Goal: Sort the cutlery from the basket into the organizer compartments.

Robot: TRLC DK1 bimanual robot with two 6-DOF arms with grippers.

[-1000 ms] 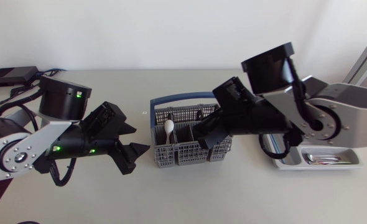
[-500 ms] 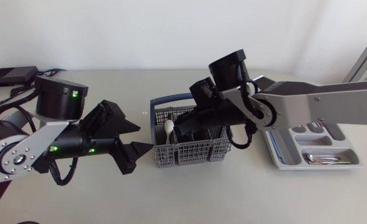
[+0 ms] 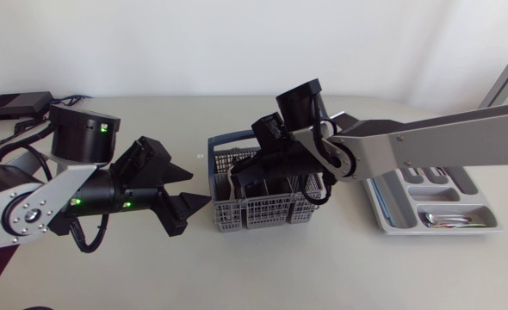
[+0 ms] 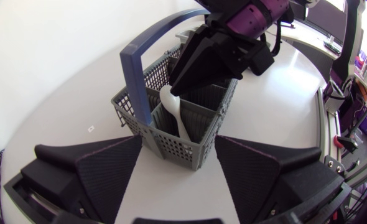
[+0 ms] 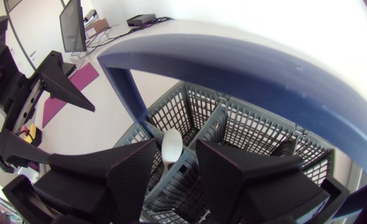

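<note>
Where right tool (image 5: 176, 149) gapes, spoon (image 4: 173, 107) between, in basket (image 3: 263, 215)

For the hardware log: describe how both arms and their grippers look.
The left arm and right arm have silver-grey links, black joints and looping black cables; small green lights glow on the left one. The left gripper and right gripper are matte black, each with two broad wedge-shaped fingers.

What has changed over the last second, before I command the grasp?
The right arm shifted from over the basket's right side toward my left. The right gripper now hangs open over the basket's left end, with the white spoon between its fingers but not gripped. Nothing was taken or released. The left gripper, basket and organizer stayed put.
</note>
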